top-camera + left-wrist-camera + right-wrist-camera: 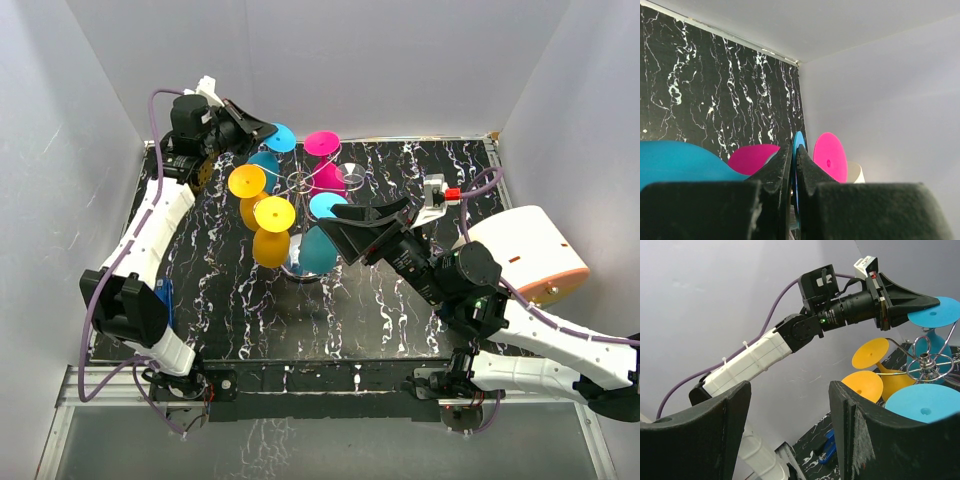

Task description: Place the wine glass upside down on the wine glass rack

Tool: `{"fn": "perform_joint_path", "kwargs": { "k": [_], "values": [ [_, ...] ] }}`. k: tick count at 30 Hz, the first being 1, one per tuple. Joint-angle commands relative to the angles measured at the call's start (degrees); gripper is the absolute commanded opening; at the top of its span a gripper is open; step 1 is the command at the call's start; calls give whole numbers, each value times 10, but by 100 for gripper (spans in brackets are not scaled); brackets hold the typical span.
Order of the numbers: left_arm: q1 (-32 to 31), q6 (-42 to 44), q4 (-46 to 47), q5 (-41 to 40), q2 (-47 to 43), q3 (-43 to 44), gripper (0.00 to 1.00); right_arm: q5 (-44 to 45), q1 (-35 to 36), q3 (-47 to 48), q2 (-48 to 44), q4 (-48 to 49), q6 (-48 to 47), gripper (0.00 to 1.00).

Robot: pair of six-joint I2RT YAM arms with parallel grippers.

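One blue wine glass [281, 138] is at the rack's [300, 182] 11 o'clock side, upside down: foot on top, bowl below, long axis roughly upright. My left hand [262, 130] is clamped on the thin edge of its foot. I judge it light, stiff and slippery; the stem would give a surer hold. My right hand [338, 228] hovers spread and empty at 4 o'clock.

Setting: robotics lab test cell. Evidence: plain white panel walls [400, 60] boxing in three sides; black marble-pattern worktop [400, 310]; aluminium rail [80, 385] at the near edge; two white-and-black robot arms mounted there, left arm [155, 225] and right arm [560, 335]; exposed purple cable [84, 320] looped along the arms.
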Motion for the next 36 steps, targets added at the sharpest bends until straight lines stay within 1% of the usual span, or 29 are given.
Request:
{"fn": "perform_joint_path", "kwargs": {
  "k": [1,7,12,18,29,36],
  "values": [
    [2,20,-18,-9,-56,16,1,4,2,16,1,13,-6,62],
    [2,10,-7,12,-64,5,6,3,2,15,2,14,-5,62],
    [3,20,-35,-20,-69,-2,9,5,2,11,-1,15,-3,62],
    [3,27,-44,-22,-66,-4,12,5,2,10,-3,14,-3,62],
    [3,48,-67,-44,-68,-3,14,7,2,9,-7,14,-4,62],
    [3,69,-95,-58,-60,5,24,13,2,6,-9,12,-3,62]
  ]
}}
